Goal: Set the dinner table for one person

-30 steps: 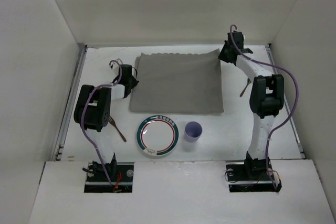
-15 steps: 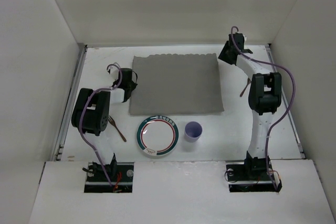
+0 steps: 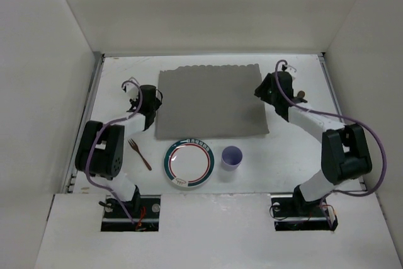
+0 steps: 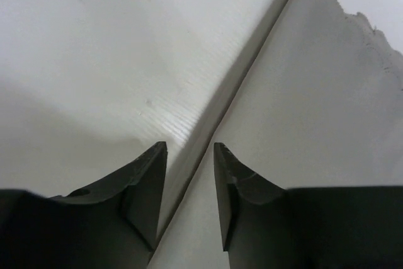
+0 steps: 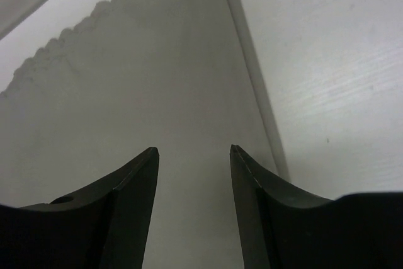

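Dinner table here = the big matte-white surface (image 3: 283, 155). On its far half, lying flat: a grey cloth mat (image 3: 211, 99) with a scalloped far edge. Toward the front, in a row from left to right: a small dark fork (image 3: 140, 154), a round plate (image 3: 189, 163) with a green-and-red rim band, a pale purple cup (image 3: 232, 157) standing upright. Plate just in front of the mat's near edge. Cup just beside the plate, not touching it. Fork left of the plate, apart from it, lying at a slant.

Left claw (image 3: 149, 102) at the mat's left edge, about halfway along. From the left wrist: claw (image 4: 189, 146) spread a little, 2 dark fingers (image 4: 145, 181) straddling the line where mat (image 4: 315, 105) meets bare surface (image 4: 94, 42), nothing pinched between them.

Right claw (image 3: 267, 89) at the mat's right edge, toward the far corner. From the right wrist: claw (image 5: 194, 149) spread wider and empty, over the mat (image 5: 157, 80) just inside its right edge, with bare surface (image 5: 327, 61) off to the right.

Touching the cloth or hanging just above it: cannot tell for the left claw; the right one is well above the cloth.
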### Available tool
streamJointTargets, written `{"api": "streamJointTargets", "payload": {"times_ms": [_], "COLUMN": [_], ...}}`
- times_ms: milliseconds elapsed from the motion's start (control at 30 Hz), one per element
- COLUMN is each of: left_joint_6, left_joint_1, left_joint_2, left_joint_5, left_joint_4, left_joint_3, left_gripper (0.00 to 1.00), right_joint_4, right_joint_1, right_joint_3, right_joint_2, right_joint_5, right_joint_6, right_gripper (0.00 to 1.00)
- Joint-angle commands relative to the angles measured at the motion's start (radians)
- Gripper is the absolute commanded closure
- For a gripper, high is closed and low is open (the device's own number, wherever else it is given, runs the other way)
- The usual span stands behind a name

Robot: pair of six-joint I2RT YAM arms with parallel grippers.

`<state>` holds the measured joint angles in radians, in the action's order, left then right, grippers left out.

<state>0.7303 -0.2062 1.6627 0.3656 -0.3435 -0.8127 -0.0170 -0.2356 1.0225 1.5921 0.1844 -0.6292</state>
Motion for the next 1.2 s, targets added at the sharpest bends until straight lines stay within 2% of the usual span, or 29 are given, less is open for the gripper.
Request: {"api": "streamJointTargets", "payload": {"times_ms": [0,133,200,267,367,400,533,633,900,1067,1167], "left_joint_6": [0.004,-0.002,-0.002,0.001,0.017,0.026,0.060,0.064,0.021,-0.005,-0.015], "left_joint_1": [-0.037,-0.098,-0.136,-0.163,-0.201,-0.216,-0.255,-0.243,-0.210,-0.230,-0.236], "left_joint_2": [-0.167,-0.291,-0.334,-0.362,-0.386,-0.389,-0.385,-0.385,-0.449,-0.471,-0.451], "left_joint_5": [0.094,0.084,0.055,0.018,-0.042,-0.051,-0.051,-0.051,-0.045,0.013,-0.005], "left_joint_4": [-0.019,-0.011,-0.005,-0.003,-0.005,-0.012,-0.026,-0.046,-0.014,-0.017,-0.029], "left_joint_3": [0.050,0.127,0.171,0.214,0.273,0.294,0.348,0.382,0.380,0.351,0.317], "left_gripper": [0.65,0.64,0.65,0.66,0.67,0.67,0.67,0.67,0.67,0.65,0.65], "right_joint_4": [-0.124,-0.124,-0.116,-0.097,-0.028,-0.014,0.096,0.192,0.463,0.535,0.542], "right_joint_1": [-0.052,-0.144,-0.208,-0.274,-0.348,-0.371,-0.449,-0.520,-0.707,-0.733,-0.733], "right_joint_3": [-0.117,-0.232,-0.277,-0.315,-0.357,-0.374,-0.412,-0.414,-0.329,-0.289,-0.260], "right_joint_2": [-0.090,-0.225,-0.289,-0.349,-0.428,-0.451,-0.507,-0.560,-0.692,-0.675,-0.647], "right_joint_5": [0.085,0.113,0.133,0.167,0.208,0.213,0.237,0.280,0.287,0.205,0.193], "right_joint_6": [-0.063,-0.055,-0.034,0.014,0.017,0.013,-0.004,-0.009,-0.006,0.023,0.042], "right_gripper": [0.48,0.79,0.85,0.86,0.82,0.78,0.51,0.42,0.38,0.39,0.45]}}
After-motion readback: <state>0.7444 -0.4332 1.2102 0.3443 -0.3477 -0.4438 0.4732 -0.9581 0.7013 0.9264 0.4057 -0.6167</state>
